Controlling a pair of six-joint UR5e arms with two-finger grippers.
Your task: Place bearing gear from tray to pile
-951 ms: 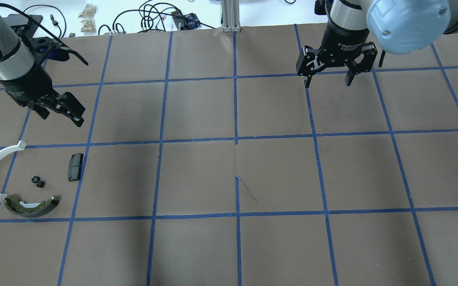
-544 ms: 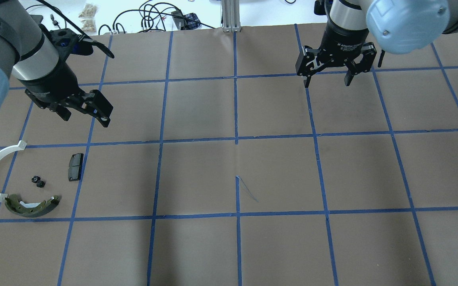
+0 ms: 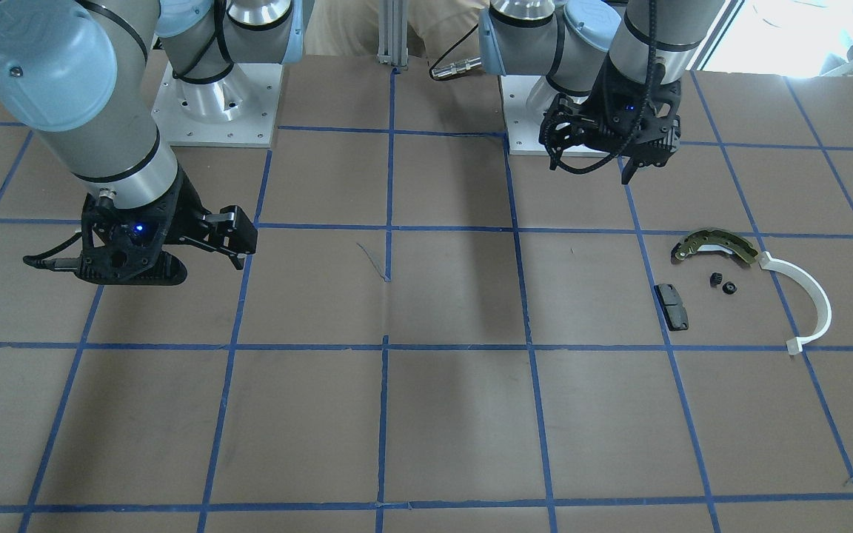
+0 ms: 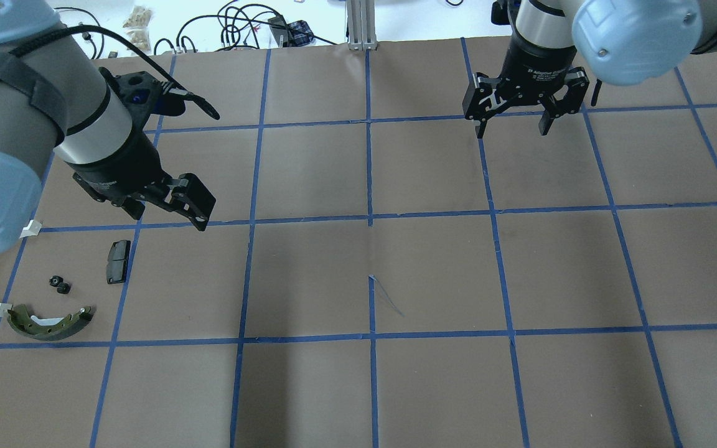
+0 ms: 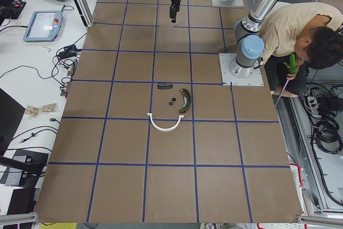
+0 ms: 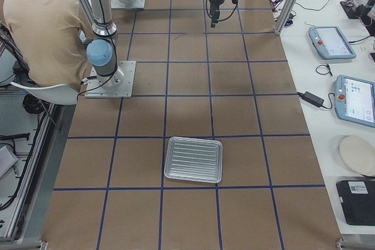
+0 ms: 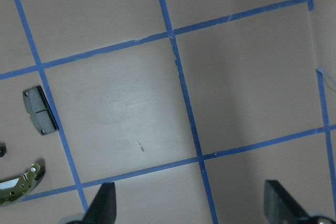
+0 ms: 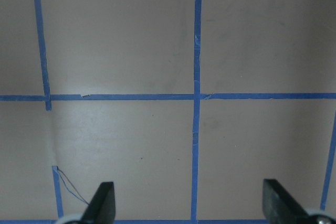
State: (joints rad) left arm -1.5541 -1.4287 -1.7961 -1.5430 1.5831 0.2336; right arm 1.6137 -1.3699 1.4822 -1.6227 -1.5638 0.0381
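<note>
Pile (image 3: 715,280), table's 8 o'clock: curved olive-brass shoe (image 3: 719,238), white plastic half-ring (image 3: 819,296), dark pad (image 4: 117,261), two tiny black bearing gears (image 4: 55,281).
Spread wide, empty: left gripper (image 4: 168,214), right gripper (image 4: 513,127). Ribbed silver tray (image 6: 193,159) at 3 o'clock; left arm hides half-ring's top overhead.

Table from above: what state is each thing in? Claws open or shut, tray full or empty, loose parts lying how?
left gripper, open, holding nothing.
right gripper, open, holding nothing.
tray, empty.
brass shoe, lying flat.
white half-ring, lying flat.
dark pad, lying flat.
bearing gears, two, out of the tray, lying by the brass shoe.
</note>
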